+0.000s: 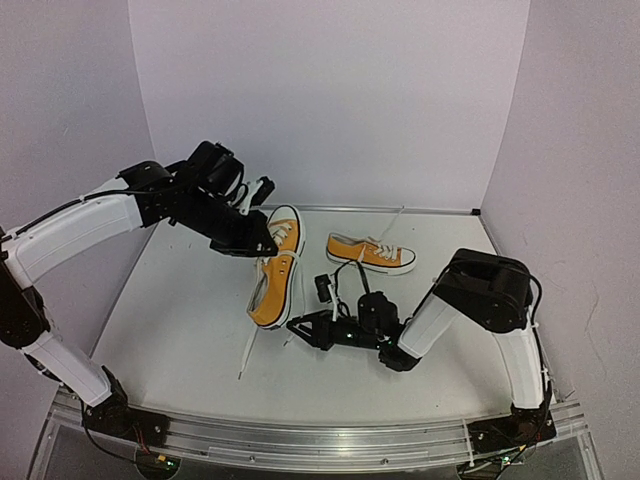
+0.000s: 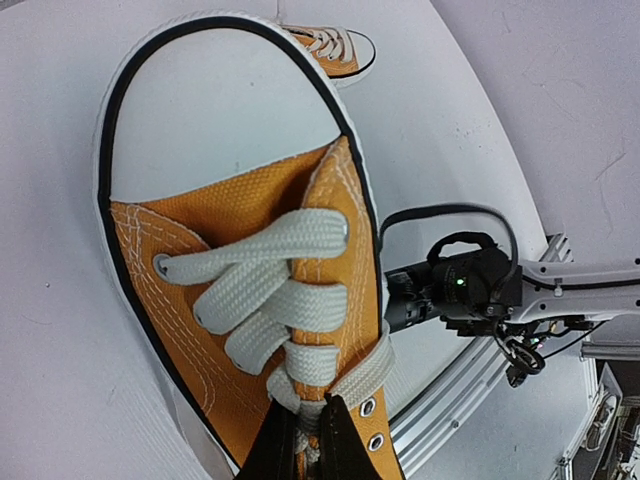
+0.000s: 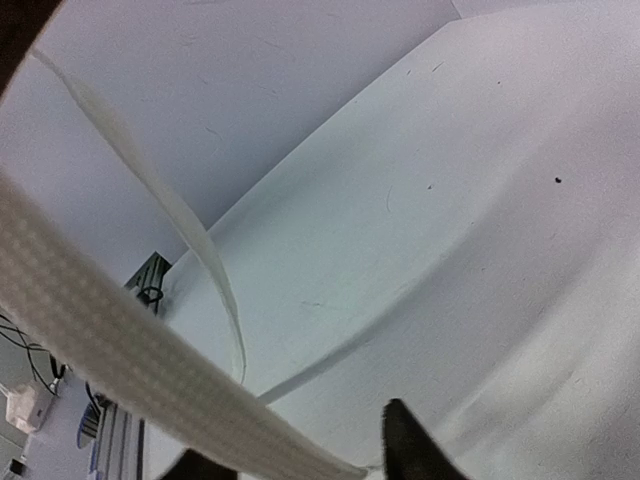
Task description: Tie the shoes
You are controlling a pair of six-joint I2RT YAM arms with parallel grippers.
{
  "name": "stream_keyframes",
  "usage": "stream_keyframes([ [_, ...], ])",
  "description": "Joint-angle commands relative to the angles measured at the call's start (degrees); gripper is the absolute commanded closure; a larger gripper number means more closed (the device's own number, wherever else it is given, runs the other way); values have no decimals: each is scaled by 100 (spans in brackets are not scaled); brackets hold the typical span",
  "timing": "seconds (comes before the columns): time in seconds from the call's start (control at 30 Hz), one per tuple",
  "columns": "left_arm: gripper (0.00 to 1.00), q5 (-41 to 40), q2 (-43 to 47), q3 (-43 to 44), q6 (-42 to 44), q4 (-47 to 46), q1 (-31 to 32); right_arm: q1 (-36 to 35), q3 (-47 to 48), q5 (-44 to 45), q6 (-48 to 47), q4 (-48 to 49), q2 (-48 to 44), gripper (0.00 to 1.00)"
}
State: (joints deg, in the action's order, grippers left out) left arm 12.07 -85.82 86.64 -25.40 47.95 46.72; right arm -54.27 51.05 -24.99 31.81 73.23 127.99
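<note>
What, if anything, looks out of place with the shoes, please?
The pair is askew: the nearer shoe points toward the back wall, while the farther shoe sits crosswise to it. The nearer one's lace trails loose over the table, untied.

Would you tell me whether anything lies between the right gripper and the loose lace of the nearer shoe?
Nothing visible does. The lace crosses right at the right gripper, reaching in between its fingers; the other shoe lies farther back, off that path.
</note>
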Motion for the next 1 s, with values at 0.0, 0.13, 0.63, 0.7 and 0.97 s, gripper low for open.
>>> stream_keyframes([
  [0.0, 100, -382, 281, -120, 0, -434, -23, 14, -662, 392, 255, 354, -955, 93],
  [0.13, 100, -363, 24, -533, -131, -790, -7, 17, -1373, 821, 277, -716, -2268, 100],
  [0.63, 100, -721, -2512, -250, -1869, -2308, 395, 45, -2106, 2756, 343, -5132, -5490, 100],
  [0.7, 100, -847, -2849, 29, -2097, -2215, 428, 86, -2126, 2778, 372, -5261, -5557, 100],
  [0.97, 70, -880, -3237, 401, -2108, -1843, 496, 568, -2265, 2194, 501, -5266, -5665, 100],
])
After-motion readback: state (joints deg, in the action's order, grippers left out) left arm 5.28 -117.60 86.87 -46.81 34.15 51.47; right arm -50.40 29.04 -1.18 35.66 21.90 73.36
